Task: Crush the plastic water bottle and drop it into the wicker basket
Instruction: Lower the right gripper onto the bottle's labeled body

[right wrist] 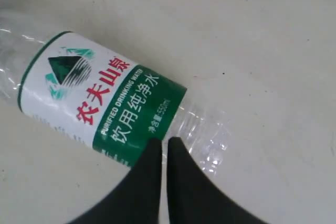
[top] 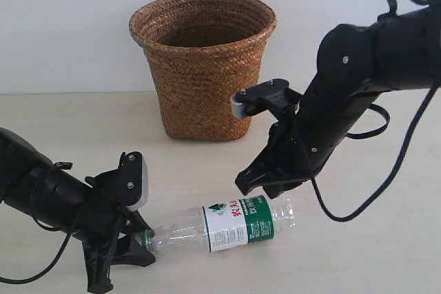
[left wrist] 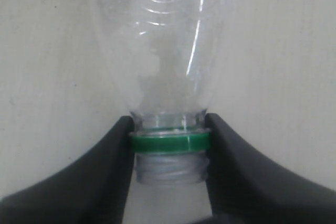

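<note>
The plastic water bottle [top: 231, 225] lies on its side on the pale table [top: 372, 253], its neck pointing toward the left gripper [top: 142, 240] and its base toward the right of the exterior view. A green-and-white label [top: 239, 222] with red characters wraps its middle, and the clear body on either side of it looks ribbed and slightly rumpled. In the left wrist view the neck ends in a bare threaded mouth with a green ring [left wrist: 170, 143] just above it.

The left gripper [left wrist: 169, 129] is clamped on that neck: its two black fingers [left wrist: 113, 156] press against the green ring from both sides, low at the table surface.

The right gripper [top: 256, 185] hangs just above the labelled part of the bottle, tilted down toward it. Its fingers [right wrist: 149, 171] are drawn almost together with only a thin slit between them and nothing held; in the right wrist view their tips sit over the lower edge of the label [right wrist: 100, 95], and whether they touch the plastic cannot be told.

The wicker basket [top: 207, 80] stands upright behind the bottle, well apart from it, near the plain wall [top: 69, 18], its opening facing up
</note>
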Robot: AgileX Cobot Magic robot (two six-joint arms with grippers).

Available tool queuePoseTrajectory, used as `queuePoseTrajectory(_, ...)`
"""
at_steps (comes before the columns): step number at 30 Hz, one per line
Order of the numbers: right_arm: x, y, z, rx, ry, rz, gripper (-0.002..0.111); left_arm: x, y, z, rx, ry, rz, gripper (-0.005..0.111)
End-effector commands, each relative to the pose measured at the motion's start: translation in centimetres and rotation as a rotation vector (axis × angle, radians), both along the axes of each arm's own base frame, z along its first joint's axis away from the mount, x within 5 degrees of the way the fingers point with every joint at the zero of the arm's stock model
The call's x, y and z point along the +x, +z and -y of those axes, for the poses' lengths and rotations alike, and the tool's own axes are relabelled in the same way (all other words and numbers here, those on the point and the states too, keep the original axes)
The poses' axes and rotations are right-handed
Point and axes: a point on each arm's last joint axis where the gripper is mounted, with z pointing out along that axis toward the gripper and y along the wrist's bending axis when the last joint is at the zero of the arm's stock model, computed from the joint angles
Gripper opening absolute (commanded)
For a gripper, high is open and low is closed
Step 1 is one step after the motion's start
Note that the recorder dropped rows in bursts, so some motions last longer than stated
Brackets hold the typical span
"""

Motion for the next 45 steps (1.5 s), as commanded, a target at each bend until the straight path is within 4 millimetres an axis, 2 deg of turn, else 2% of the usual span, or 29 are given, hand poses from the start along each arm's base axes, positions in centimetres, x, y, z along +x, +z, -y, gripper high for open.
queuePoseTrajectory(1,0.4,-1.7,-0.4,-0.009,-0.008,-0.033,0.000,0.0,0.1,0.2,-0.013,-0.002,-0.006,0.004)
queuePoseTrajectory(8,0.8,-4.2,-0.6,-0.039,-0.012,-0.085,0.000,0.0,0.1,0.2,-0.013,-0.002,-0.006,0.004)
queuePoseTrajectory(12,0.8,-6.7,-0.7,-0.079,-0.011,-0.156,0.000,0.0,0.1,0.2,-0.013,-0.002,-0.006,0.004)
queuePoseTrajectory(15,0.8,-9.3,-0.7,-0.116,-0.012,-0.215,0.000,0.0,0.1,0.2,-0.013,-0.002,-0.006,0.004)
queuePoseTrajectory(20,0.9,-13.7,-1.1,-0.221,0.028,-0.434,0.000,0.0,0.1,0.2,-0.014,-0.003,-0.008,0.004)
queuePoseTrajectory(23,1.5,-15.2,-1.4,-0.229,0.015,-0.454,0.000,0.0,0.1,0.2,-0.014,-0.003,-0.008,0.004)
queuePoseTrajectory(26,1.8,-15.3,-1.9,-0.253,0.031,-0.520,0.000,0.0,0.1,0.2,-0.014,-0.003,-0.008,0.004)
queuePoseTrajectory(32,2.1,-15.0,-2.0,-0.248,0.033,-0.508,0.000,0.0,0.1,0.2,-0.014,-0.003,-0.008,0.004)
queuePoseTrajectory(39,1.9,-14.4,-1.2,-0.381,0.063,-0.590,0.000,0.0,0.1,0.2,-0.013,-0.002,-0.006,0.004)
queuePoseTrajectory(42,2.5,-13.2,-1.5,-0.346,0.058,-0.534,0.000,0.0,0.1,0.2,-0.013,-0.002,-0.006,0.004)
queuePoseTrajectory(45,3.1,-10.8,-1.9,-0.286,0.045,-0.446,0.000,0.0,0.1,0.2,-0.013,-0.002,-0.006,0.004)
